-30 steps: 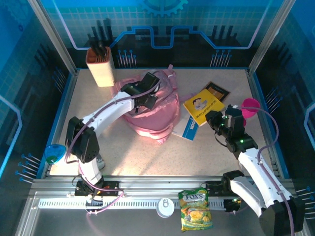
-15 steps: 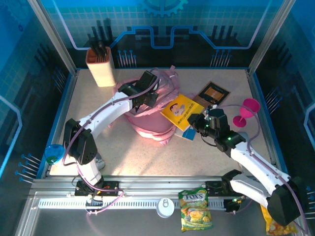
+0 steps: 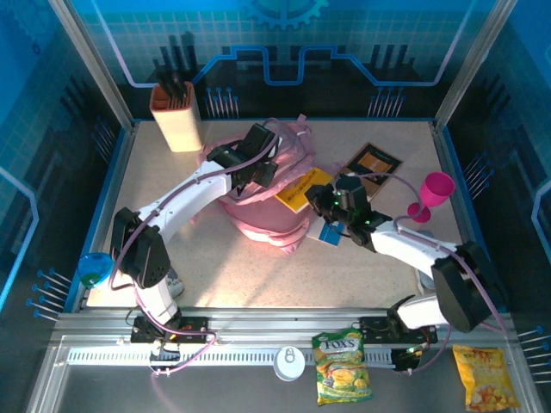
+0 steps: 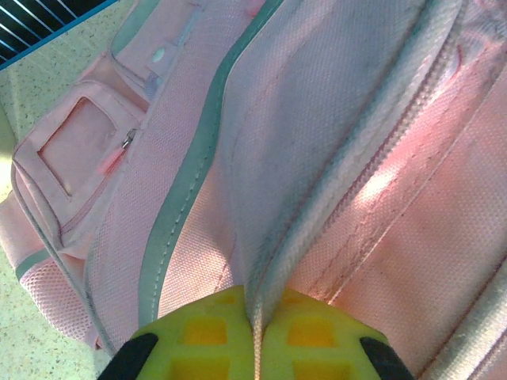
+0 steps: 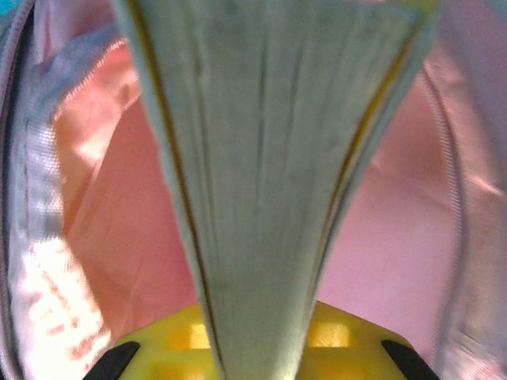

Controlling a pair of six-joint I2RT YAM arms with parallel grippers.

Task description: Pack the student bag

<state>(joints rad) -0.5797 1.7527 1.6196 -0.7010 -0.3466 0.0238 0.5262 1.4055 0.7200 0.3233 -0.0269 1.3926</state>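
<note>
The student bag (image 3: pixel 258 215), pink and soft, lies in the middle of the table. My left gripper (image 3: pixel 256 169) is shut on the pale zip edge at its top; in the left wrist view the yellow fingers (image 4: pixel 198 340) pinch that edge of the bag (image 4: pixel 317 158). My right gripper (image 3: pixel 332 203) is shut on a yellow book (image 3: pixel 301 185), whose left end reaches into the bag's mouth. In the right wrist view the book's page edges (image 5: pixel 269 158) rise from the gripper (image 5: pixel 257 352), with the bag's pink lining (image 5: pixel 119 237) on both sides.
A brown book (image 3: pixel 374 161) and a pink goblet (image 3: pixel 433 194) lie at the right. A blue booklet (image 3: pixel 331 231) sits under the right wrist. A wooden knife block (image 3: pixel 176 116) stands at the back left. A blue bowl (image 3: pixel 95 267) and snack bags (image 3: pixel 342 368) are near the front.
My right gripper has carried the yellow book leftward from the right side of the table to the bag's mouth. The left gripper has kept its hold in place.
</note>
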